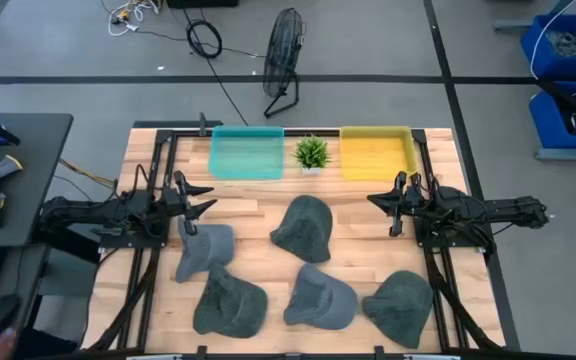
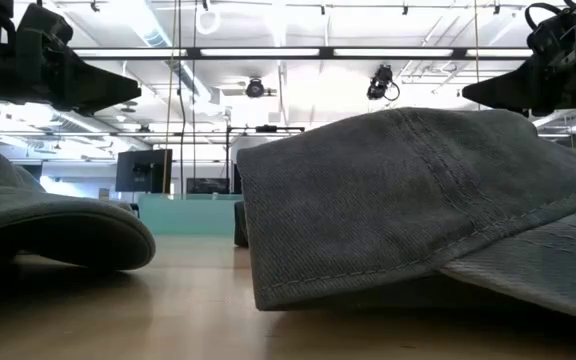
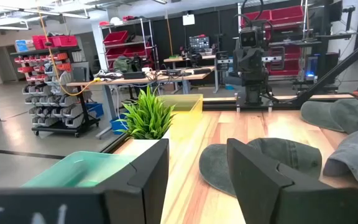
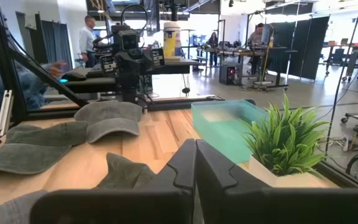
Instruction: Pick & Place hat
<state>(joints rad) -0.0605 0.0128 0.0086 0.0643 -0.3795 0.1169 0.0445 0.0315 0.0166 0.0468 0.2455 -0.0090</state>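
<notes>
Several grey hats lie crown-up on the wooden table: one (image 1: pixel 205 250) just near-side of my left gripper, one (image 1: pixel 303 228) in the middle, and three along the near edge (image 1: pixel 230 303), (image 1: pixel 320 297), (image 1: pixel 400 307). My left gripper (image 1: pixel 208 199) hovers open over the table's left side, above and a little far of the nearest hat; its wrist view (image 3: pixel 197 168) shows a gap between the fingers. My right gripper (image 1: pixel 373 200) hovers shut over the right side, its fingers meeting in its wrist view (image 4: pixel 196 155). Neither touches a hat.
A teal bin (image 1: pixel 247 152) and a yellow bin (image 1: pixel 376 152) stand at the far edge with a small potted plant (image 1: pixel 312 153) between them. A black frame (image 1: pixel 438 140) rims the table. Bare wood and the middle hat lie between the two grippers (image 1: pixel 268 205). People stand in the room behind (image 4: pixel 89 34).
</notes>
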